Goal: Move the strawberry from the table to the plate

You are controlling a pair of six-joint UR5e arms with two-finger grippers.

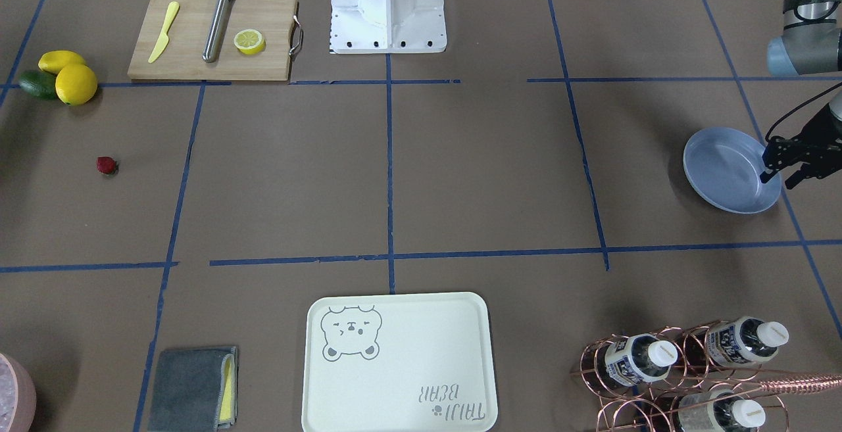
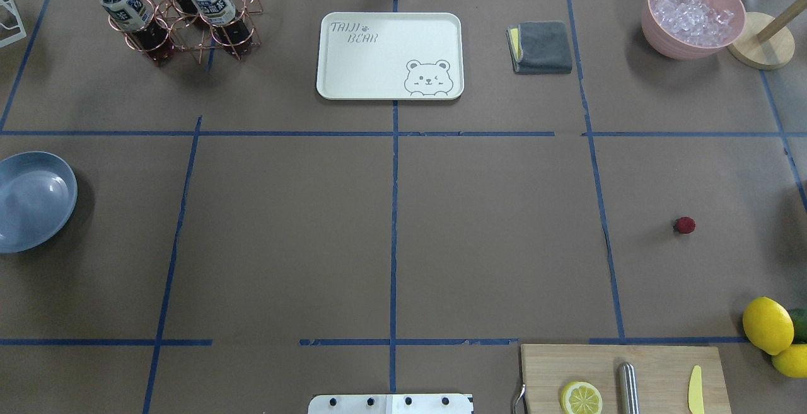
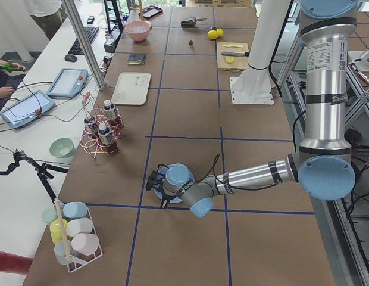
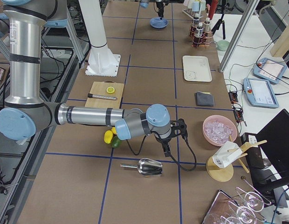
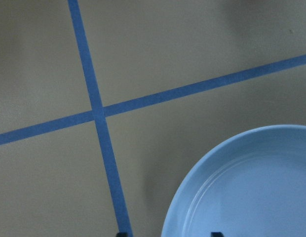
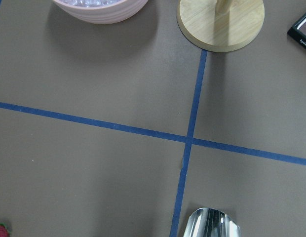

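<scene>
Across the table (image 1: 473, 175) from the open left hand (image 1: 779, 179) by the plate (image 1: 720, 156) lies the strawberry (image 1: 106, 166).

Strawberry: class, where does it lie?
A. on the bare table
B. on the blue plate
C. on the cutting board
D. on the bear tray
A: the strawberry lies alone on the table, at the opposite side from the plate.
</scene>
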